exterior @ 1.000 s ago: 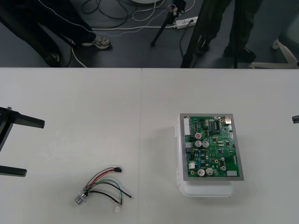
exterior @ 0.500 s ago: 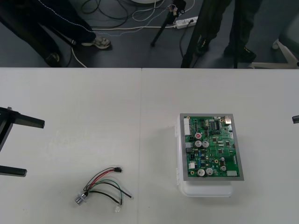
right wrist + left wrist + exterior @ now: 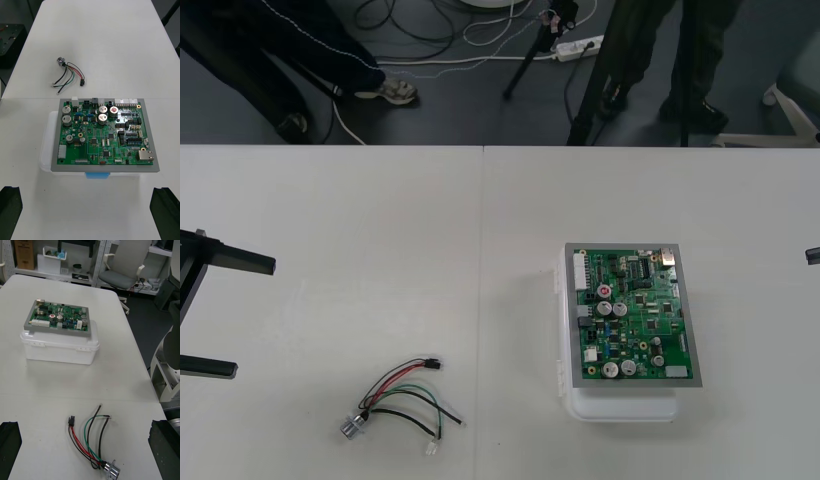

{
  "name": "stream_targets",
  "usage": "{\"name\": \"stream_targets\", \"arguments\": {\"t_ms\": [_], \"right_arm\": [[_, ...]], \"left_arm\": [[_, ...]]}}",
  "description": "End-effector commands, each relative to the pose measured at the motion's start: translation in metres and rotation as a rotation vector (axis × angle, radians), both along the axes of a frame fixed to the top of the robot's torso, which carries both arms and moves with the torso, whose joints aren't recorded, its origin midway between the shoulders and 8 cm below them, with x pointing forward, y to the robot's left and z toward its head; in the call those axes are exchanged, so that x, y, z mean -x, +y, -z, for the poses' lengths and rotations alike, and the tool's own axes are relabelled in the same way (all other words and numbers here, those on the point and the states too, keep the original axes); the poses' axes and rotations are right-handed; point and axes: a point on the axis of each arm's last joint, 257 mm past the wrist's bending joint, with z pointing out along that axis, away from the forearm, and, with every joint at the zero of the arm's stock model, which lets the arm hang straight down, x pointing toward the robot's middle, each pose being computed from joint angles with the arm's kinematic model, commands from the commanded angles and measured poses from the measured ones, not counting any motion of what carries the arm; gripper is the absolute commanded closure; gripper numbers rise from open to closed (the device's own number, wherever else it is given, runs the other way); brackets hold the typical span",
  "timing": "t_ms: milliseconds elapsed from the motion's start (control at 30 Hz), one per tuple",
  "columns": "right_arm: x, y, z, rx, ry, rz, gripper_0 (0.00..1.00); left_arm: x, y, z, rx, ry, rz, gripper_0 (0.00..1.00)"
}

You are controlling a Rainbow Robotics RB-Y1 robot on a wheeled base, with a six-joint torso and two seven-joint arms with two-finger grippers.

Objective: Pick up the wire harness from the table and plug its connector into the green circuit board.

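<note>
Harness (image 3: 402, 400) lies loose by the table's (image 3: 330, 220) near edge, just right of the left gripper's (image 3: 210, 315) spread fingers; board (image 3: 635, 315) stands farther right, near the right gripper (image 3: 88, 210), fingers likewise released

You have bare table (image 3: 380, 220) between the left gripper (image 3: 256, 318), its fingers spread wide at the left edge, and the wire harness (image 3: 405, 400), which lies flat near the front edge. The raised obstacle is the green circuit board (image 3: 632, 312) on its white base (image 3: 620, 408), well to the harness's right, with free surface all around it.
</note>
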Motion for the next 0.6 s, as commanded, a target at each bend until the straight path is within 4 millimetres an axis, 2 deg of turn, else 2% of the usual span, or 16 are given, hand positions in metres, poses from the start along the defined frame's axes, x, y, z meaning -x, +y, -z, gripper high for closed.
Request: {"name": "stream_targets", "arguments": {"t_ms": [33,233,267,333,600], "right_arm": [[0.002,0.000,-0.004,0.003,-0.019,-0.004,0.00],[0.002,0.000,-0.004,0.003,-0.019,-0.004,0.00],[0.015,0.006,0.021,-0.026,0.051,0.002,0.00],[0.017,0.008,0.026,-0.034,0.064,0.002,0.00],[0.020,0.011,0.028,-0.013,0.063,-0.014,0.00]], "left_arm": [[0.016,0.006,-0.006,-0.041,0.002,0.052,0.00],[0.016,0.006,-0.006,-0.041,0.002,0.052,0.00],[0.016,0.006,-0.006,-0.041,0.002,0.052,0.00],[0.016,0.006,-0.006,-0.041,0.002,0.052,0.00],[0.016,0.006,-0.006,-0.041,0.002,0.052,0.00]]}}
